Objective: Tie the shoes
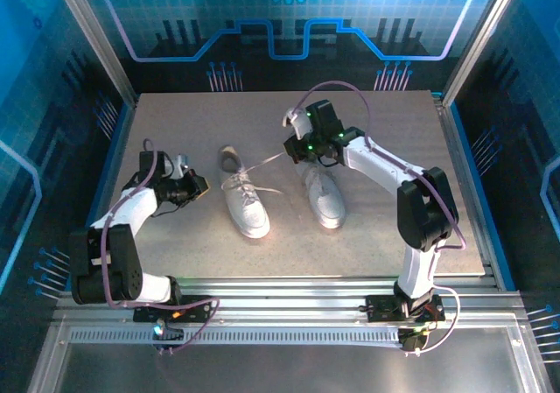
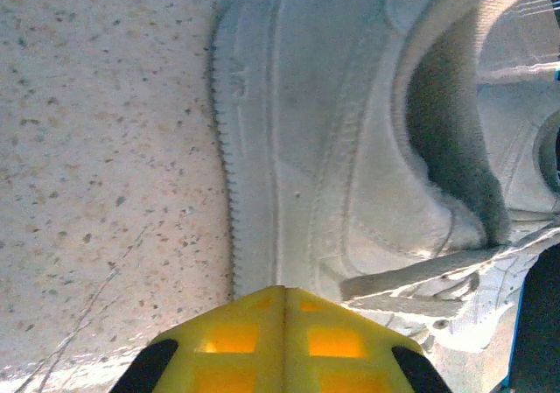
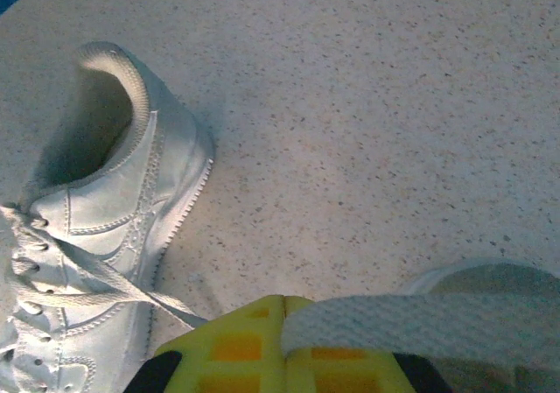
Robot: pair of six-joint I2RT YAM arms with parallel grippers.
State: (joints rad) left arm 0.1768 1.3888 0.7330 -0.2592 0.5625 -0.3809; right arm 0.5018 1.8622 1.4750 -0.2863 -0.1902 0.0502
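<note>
Two white sneakers lie side by side in mid-table, toes toward me: the left shoe (image 1: 243, 199) and the right shoe (image 1: 322, 193). My right gripper (image 1: 291, 154) hovers over the right shoe's heel, shut on a white lace (image 1: 262, 162) that runs taut from the left shoe. In the right wrist view that lace (image 3: 420, 323) comes out of the closed yellow jaws (image 3: 284, 301), with the left shoe (image 3: 131, 200) off to the left. My left gripper (image 1: 201, 185) hovers just left of the left shoe, shut and holding nothing; its tip (image 2: 284, 292) nearly touches the shoe's side (image 2: 332, 130).
The speckled grey table (image 1: 175, 122) is fenced by metal rails, one along the right (image 1: 464, 183) and one at the near edge (image 1: 289, 281). Blue walls stand behind and at both sides. Bare surface lies beyond the shoes' heels.
</note>
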